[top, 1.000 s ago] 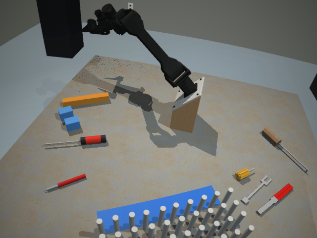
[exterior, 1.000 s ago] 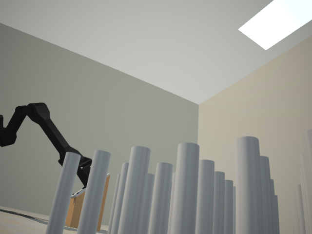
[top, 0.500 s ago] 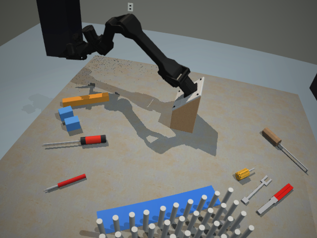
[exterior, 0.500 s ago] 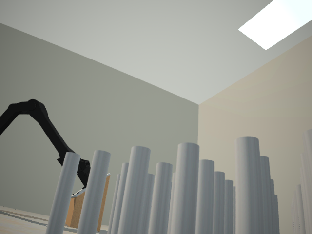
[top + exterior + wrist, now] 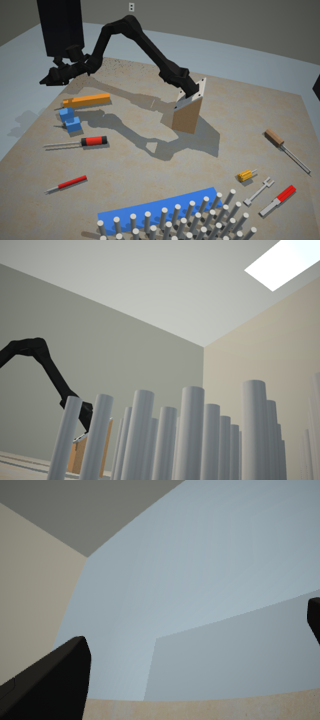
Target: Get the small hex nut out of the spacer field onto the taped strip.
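My fingers (image 5: 41,83) are apart and empty, tools untaken beyond them; strip (image 5: 160,207) shows no nut, so dragging and putting-down remain.

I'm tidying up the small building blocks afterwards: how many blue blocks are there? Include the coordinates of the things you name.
2 in the top view: one blue block (image 5: 66,112) beside the orange bar (image 5: 89,100), the other (image 5: 73,124) nearer the red-and-black screwdriver (image 5: 94,141). None seem hidden.

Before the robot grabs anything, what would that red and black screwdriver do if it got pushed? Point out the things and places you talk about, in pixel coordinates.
The screwdriver (image 5: 94,141) might roll a little, since its handle looks rounded. It would probably swing around rather than go straight, because the thick handle is at one end of a long thin shaft. That metal-looking shaft is likely stiff, as it looks straight.
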`<state>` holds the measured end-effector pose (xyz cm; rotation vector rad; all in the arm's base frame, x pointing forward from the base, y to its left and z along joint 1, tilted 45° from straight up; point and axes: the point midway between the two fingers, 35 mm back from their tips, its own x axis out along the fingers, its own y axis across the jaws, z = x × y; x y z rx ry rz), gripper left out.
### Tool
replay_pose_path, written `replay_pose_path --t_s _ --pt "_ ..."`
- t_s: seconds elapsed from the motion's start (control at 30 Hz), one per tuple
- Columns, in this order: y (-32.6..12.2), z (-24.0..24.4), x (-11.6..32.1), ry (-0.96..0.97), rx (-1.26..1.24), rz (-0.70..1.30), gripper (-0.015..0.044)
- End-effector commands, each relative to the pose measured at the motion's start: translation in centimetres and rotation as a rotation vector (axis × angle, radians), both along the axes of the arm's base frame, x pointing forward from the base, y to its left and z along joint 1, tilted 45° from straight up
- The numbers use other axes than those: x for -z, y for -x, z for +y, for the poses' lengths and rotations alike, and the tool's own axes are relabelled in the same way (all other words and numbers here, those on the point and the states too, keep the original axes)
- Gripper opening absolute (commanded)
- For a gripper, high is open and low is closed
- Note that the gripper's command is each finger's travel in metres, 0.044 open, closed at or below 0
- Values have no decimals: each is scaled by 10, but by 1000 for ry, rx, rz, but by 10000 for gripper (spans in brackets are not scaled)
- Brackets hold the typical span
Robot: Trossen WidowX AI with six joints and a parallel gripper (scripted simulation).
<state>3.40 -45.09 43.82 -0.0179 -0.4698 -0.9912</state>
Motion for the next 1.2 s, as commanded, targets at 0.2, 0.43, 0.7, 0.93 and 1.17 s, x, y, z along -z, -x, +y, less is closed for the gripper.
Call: replay_pose_path --t_s 0.2,0.43,0.7,0.93,1.17 --pt "-131 22 28 -29 -158 66 440" --pt "-216 48 77 -90 -256 152 440" --pt "-294 108 152 -180 -419 311 440" --pt "-344 165 221 -189 -509 511 440" --pt "-380 248 297 -146 -610 755 440"
